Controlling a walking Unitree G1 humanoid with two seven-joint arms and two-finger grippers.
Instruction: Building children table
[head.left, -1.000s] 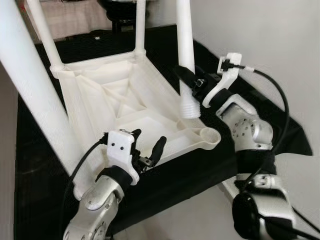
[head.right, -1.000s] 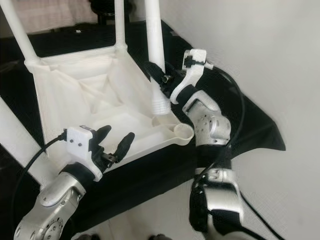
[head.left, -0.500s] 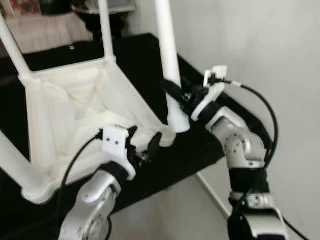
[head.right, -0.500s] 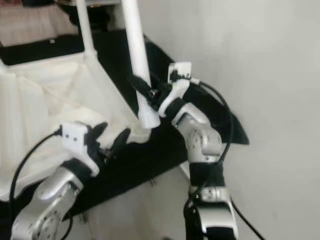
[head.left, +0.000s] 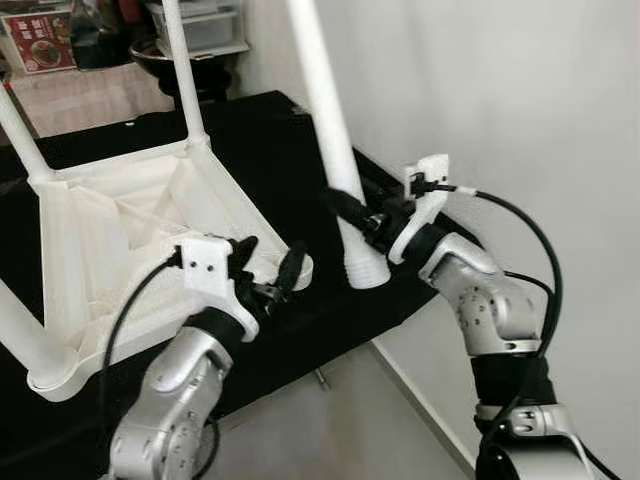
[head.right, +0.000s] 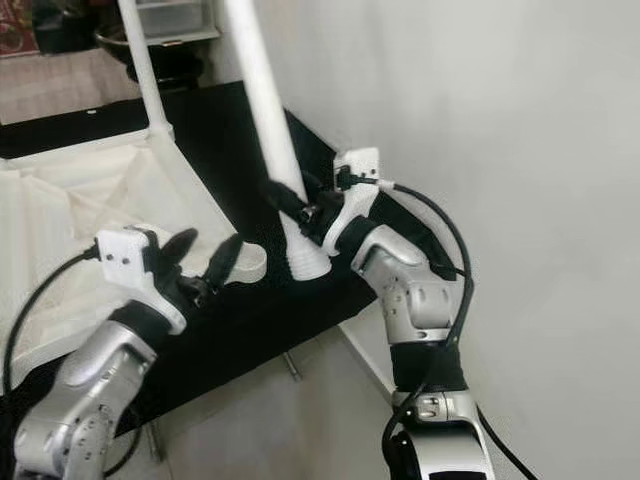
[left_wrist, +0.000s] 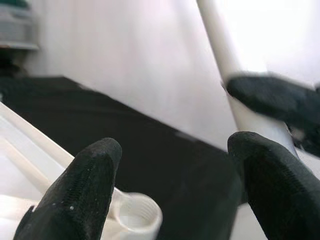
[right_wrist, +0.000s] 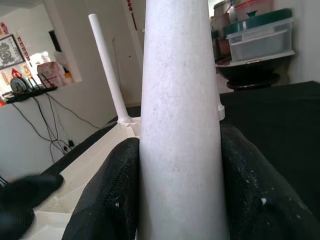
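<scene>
Right claw (head.left: 362, 222): pinching the loose table leg (head.left: 325, 130) near its lower end, one black finger on each side; leg upright, slightly tilted, its threaded foot hanging in the air above the black-covered table (head.left: 300, 150) just below the claw. A second ago that foot hung over the tabletop frame beside the vacant corner socket; it now hangs off the frame, above the cloth beside it. Much of the shift is camera motion, but leg and socket plainly sit apart. Judgement: insertion not achieved; the leg needs re-aligning over the socket before it can be screwed in.

Left claw (head.left: 263, 272): spread, holding nothing, hovering just above the empty corner socket (head.left: 298, 268), well placed to steady the frame.

Tabletop frame (head.left: 110, 230): white, inverted, lying on the black table beside the left claw. Fitted legs (head.left: 180, 70) rise from its far corners; another passes out of view at the near left.

Containers: socket, threaded inside, empty. Beyond the table, a dark bowl (head.left: 185, 62) and clear lidded storage boxes (right_wrist: 260, 35); contents cannot be made out, possibly empty.
</scene>
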